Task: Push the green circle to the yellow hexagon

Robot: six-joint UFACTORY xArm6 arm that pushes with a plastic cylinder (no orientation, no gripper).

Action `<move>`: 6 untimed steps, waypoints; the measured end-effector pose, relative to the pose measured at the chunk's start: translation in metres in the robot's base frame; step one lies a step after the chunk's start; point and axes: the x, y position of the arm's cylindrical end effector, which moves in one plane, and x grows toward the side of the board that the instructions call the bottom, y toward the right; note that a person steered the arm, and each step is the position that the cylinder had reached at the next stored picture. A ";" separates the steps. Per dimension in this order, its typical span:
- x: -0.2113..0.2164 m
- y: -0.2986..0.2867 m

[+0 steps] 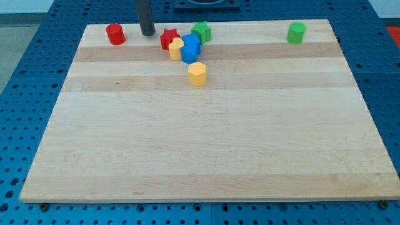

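The green circle [297,32] stands alone near the view's top right of the wooden board. The yellow hexagon [197,74] sits left of centre, just below a cluster of blocks. My tip [147,34] is at the view's top left, between the red circle [115,34] and the cluster, far to the left of the green circle and touching no block.
The cluster above the yellow hexagon holds a red star [168,39], a yellow block [175,49], two blue blocks [190,48] and a green star [201,31]. The board's top edge [250,22] runs just behind them.
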 end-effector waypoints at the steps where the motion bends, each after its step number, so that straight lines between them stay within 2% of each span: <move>1: 0.000 0.026; 3: 0.004 0.057; 6: 0.084 0.057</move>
